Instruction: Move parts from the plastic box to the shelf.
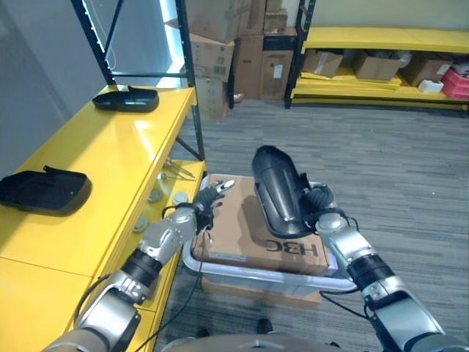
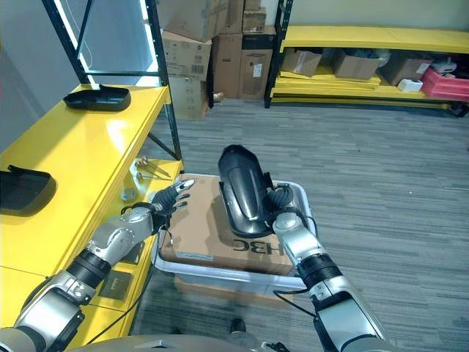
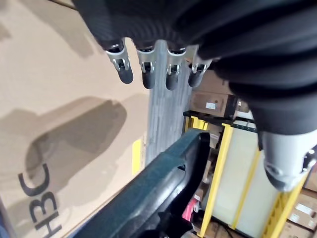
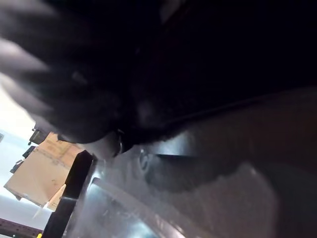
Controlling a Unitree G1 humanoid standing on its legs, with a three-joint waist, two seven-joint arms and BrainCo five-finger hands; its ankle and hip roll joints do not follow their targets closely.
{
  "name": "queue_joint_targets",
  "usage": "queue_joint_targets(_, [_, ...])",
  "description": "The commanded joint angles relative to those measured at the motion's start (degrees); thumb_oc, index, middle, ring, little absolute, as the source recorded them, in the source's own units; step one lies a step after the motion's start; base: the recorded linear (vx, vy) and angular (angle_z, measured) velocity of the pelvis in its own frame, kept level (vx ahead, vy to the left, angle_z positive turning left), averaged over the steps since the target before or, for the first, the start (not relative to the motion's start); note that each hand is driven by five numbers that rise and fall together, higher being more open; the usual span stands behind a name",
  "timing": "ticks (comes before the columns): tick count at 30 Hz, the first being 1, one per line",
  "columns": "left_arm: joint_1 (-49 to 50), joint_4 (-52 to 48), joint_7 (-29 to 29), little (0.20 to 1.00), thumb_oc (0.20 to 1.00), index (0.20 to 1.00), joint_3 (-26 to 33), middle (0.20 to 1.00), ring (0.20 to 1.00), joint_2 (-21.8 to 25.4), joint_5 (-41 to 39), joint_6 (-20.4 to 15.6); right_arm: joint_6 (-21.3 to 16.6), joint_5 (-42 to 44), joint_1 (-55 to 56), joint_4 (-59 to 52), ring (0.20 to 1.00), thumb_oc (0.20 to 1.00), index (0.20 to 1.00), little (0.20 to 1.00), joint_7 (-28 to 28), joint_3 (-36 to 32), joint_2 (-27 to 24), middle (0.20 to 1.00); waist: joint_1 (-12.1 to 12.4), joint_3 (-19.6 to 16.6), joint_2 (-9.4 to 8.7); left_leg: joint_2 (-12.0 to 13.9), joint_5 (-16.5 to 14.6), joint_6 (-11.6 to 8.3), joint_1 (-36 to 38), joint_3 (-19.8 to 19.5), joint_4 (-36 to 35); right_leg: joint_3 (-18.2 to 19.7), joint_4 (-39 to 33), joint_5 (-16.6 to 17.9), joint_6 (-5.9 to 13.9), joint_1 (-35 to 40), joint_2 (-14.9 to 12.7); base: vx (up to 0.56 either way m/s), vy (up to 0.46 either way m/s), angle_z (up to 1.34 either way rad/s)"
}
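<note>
A long glossy black part (image 1: 277, 192) stands tilted above the plastic box (image 1: 264, 275), over the brown cardboard sheet (image 1: 231, 235) that covers the box. My right hand (image 1: 319, 210) is shut on the part's right edge. My left hand (image 1: 196, 210) hovers open over the cardboard's left edge, apart from the part. In the left wrist view its straight fingers (image 3: 148, 74) point across the cardboard (image 3: 59, 99), with the black part (image 3: 158, 193) beyond them. Two more black parts (image 1: 124, 99) (image 1: 44, 191) lie on the yellow shelf (image 1: 110, 161) to my left.
A black shelf post (image 1: 189, 88) rises at the shelf's far corner. Small metal pieces (image 1: 174, 172) lie on a lower shelf level beside the box. Stacked cardboard boxes (image 1: 227, 44) and a yellow rack (image 1: 381, 40) stand at the back, across the grey carpet (image 1: 366, 147).
</note>
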Motion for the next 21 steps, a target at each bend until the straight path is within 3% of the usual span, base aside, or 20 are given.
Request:
queue_joint_targets(1, [-4.53, 3.73, 1.99, 1.0, 1.0, 1.0, -1.09, 1.0, 1.0, -1.64, 3.3, -1.98, -5.1, -1.09, -8.44, -1.19, 0.2, 0.2, 0.2, 0.2, -1.86, 0.37, 0.59, 0.2, 1.41, -1.99, -1.45, 1.47, -3.31, -0.46, -0.44, 0.31, 2.64, -2.04, 0.02, -0.48, 4.18, 0.62, -1.52, 0.0, 0.0, 0.0])
queue_joint_targets(8, [-4.7, 7.23, 0.64, 1.0, 1.0, 1.0, -0.09, 1.0, 1.0, -1.22, 4.42, -3.57, -4.87, -0.75, -8.37, -1.75, 0.2, 0.2, 0.2, 0.2, -1.95, 0.36, 0.75, 0.2, 1.4, -1.83, -1.57, 1.45, -3.45, -0.49, -0.48, 0.26, 2.97, -1.96, 0.1, -0.6, 4.19, 0.69, -1.53, 0.0, 0.0, 0.0])
queue_joint_targets(13, [-5.26, 6.63, -1.89, 1.0, 1.0, 1.0, -1.39, 1.0, 1.0, -1.75, 6.6, -1.67, -5.14, -0.9, -8.69, -1.26, 0.2, 0.2, 0.2, 0.2, -2.21, 1.17, 1.78, 0.2, 1.61, -1.57, -1.59, 1.44, -3.52, -0.46, -0.48, 0.21, 3.09, -2.17, 0.15, -0.58, 4.19, 0.76, -1.67, 0.0, 0.0, 0.0])
queue_joint_targets(21, [-7.32, 6.68, -11.82, 1.0, 1.0, 1.0, -6.36, 1.0, 1.0, -3.09, 4.95, 2.11, -3.36, -0.28, -11.36, 2.22, 0.2, 0.2, 0.2, 0.2, -2.26, 3.77, 4.09, 0.2, 1.67, -1.92, -1.45, 1.39, -3.58, -0.5, -0.18, 0.3, 2.78, -2.09, 0.1, -0.55, 4.32, 0.76, -1.74, 0.0, 0.0, 0.0])
